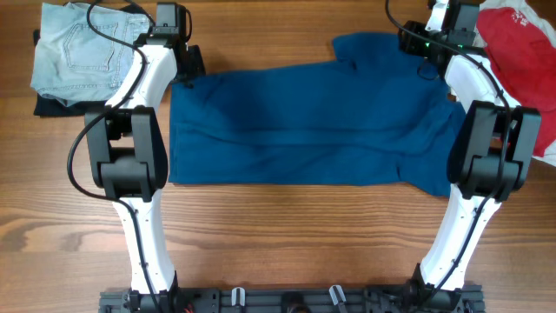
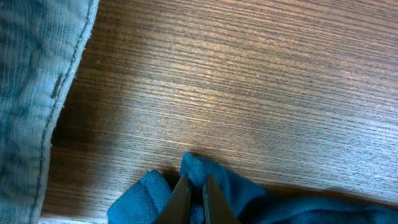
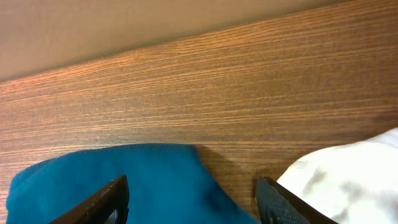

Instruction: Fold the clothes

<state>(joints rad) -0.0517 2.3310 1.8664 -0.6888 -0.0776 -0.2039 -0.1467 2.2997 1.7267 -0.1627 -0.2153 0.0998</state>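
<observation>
Left gripper (image 2: 194,185) pinches shut on one far corner of the dark blue shirt (image 1: 304,130), spread flat mid-surface (image 1: 287,235), likely to lift that edge; right gripper (image 3: 194,200) straddles the opposite corner, jaws apart, holding nothing.

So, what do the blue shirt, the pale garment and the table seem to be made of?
The blue shirt: soft matte cloth, probably cotton knit; it lies in loose folds. The pale garment: faded denim, by its stitched seams and pocket. The table: wood or wood-look laminate, with straight grain and slight sheen; I cannot tell which.
</observation>
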